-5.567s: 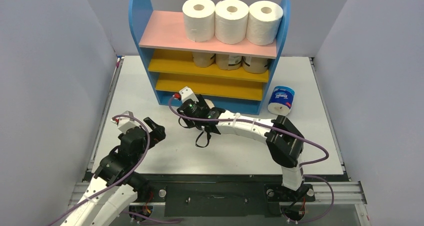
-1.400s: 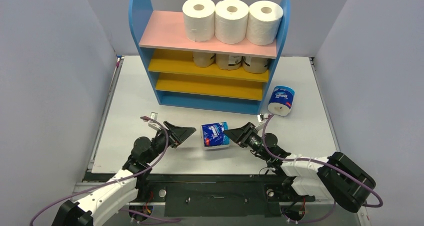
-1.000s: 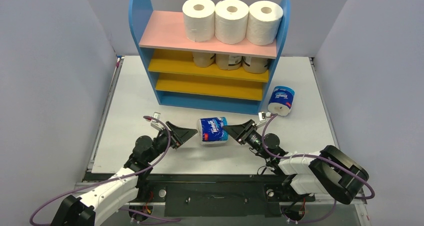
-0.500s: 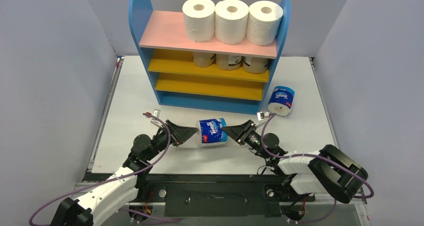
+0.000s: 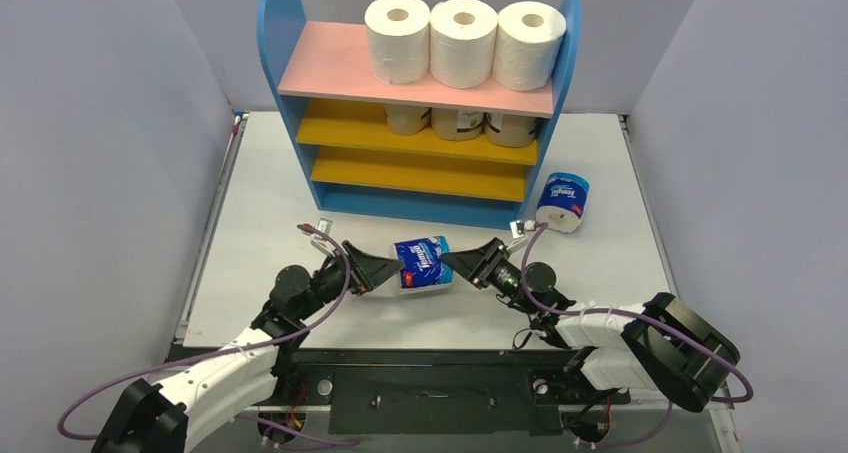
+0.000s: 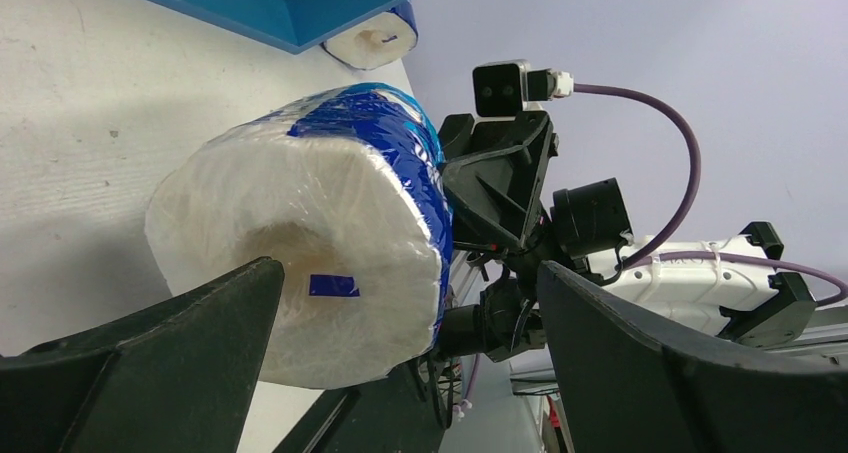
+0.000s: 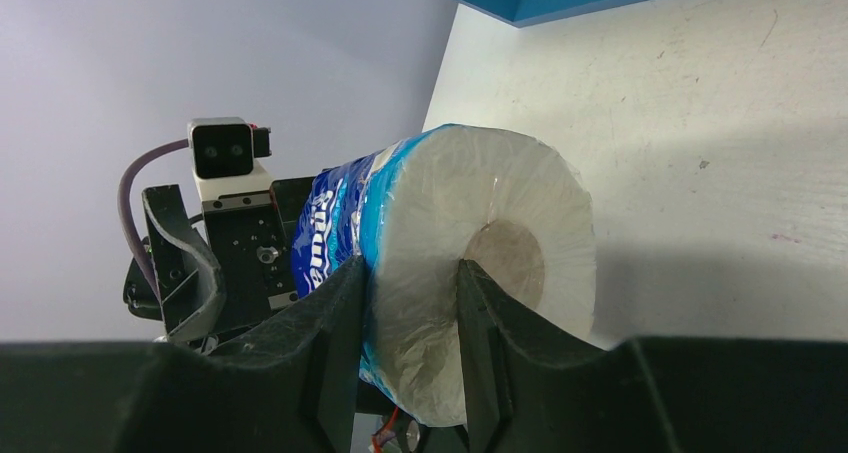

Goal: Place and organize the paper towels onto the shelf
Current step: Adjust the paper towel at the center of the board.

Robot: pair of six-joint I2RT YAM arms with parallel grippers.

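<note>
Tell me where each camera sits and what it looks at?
Top camera: high behind the robot, looking down on the shelf; the left arm and left hand, right arm and right hand show.
Left wrist camera: on the left arm, facing the blue-wrapped roll's end; its own open fingers frame it.
Right wrist camera: on the right arm, facing the roll's other end; its own fingers pinch it.
Shared: both wrist cameras see that roll.

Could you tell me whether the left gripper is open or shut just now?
Open: the left gripper has its fingers wide apart, either side of one end of the blue-wrapped roll; the right gripper pinches the other end.
</note>
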